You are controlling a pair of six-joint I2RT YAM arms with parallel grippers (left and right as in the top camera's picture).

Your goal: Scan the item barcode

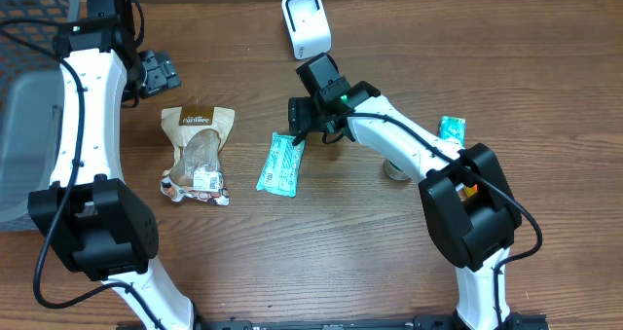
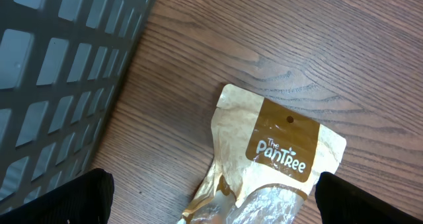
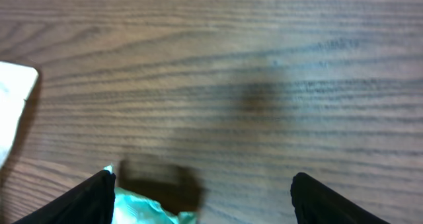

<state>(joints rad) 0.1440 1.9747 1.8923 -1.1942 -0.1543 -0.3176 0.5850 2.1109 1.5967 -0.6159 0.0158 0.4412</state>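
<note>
A teal snack packet [image 1: 280, 165] lies flat on the wooden table. My right gripper [image 1: 304, 128] hovers just above its upper end, open; in the right wrist view its fingers stand wide apart [image 3: 206, 204] and a corner of the packet [image 3: 149, 211] shows beside the left finger, nothing clamped. The white barcode scanner [image 1: 305, 23] stands at the back of the table. A brown-and-gold pouch [image 1: 198, 150] lies further left. My left gripper [image 1: 159, 72] hangs open above that pouch's top edge [image 2: 277, 151], its fingertips spread wide [image 2: 211, 204].
A dark grey mesh basket [image 1: 24, 96] fills the left edge, close to the left arm [image 2: 59, 72]. A second teal packet [image 1: 451, 128] and a small round metal object [image 1: 396, 169] lie by the right forearm.
</note>
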